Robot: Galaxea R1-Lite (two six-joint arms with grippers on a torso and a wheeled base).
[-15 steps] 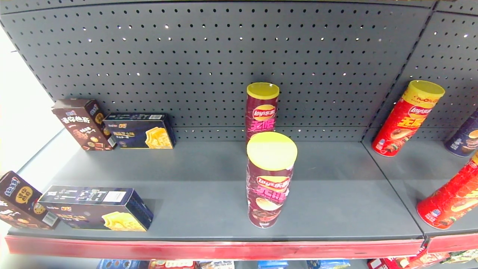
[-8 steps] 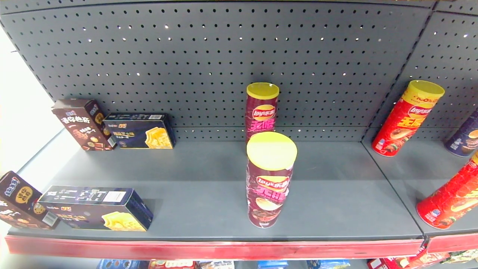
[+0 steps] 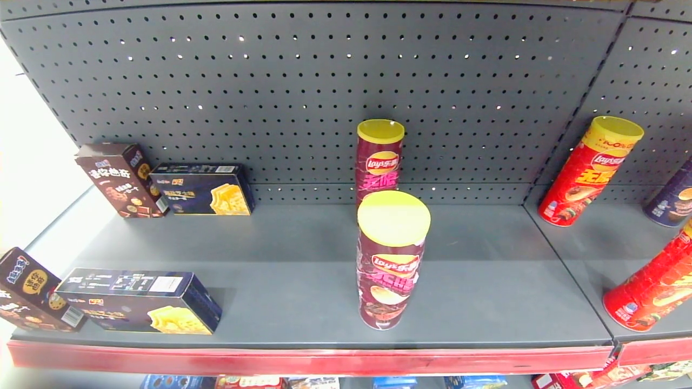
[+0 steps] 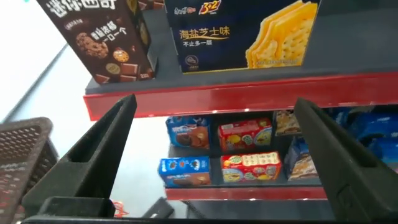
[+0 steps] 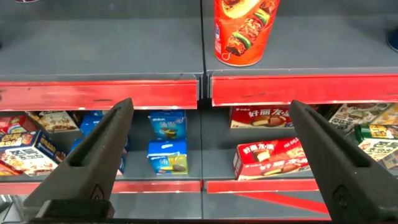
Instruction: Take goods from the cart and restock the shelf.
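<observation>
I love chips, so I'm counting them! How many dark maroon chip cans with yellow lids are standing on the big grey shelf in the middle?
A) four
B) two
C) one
B: two maroon cans stand upright there, the front can near the shelf's red edge and the back can right behind it, by the pegboard wall.

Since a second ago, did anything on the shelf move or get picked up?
No, nothing visibly changed. The front purple can and the back purple can stand upright in the same spots on the shelf. The front cracker box, the back cracker box, the near red can and the far red can kept their places too. Nothing was grabbed or let go.
</observation>
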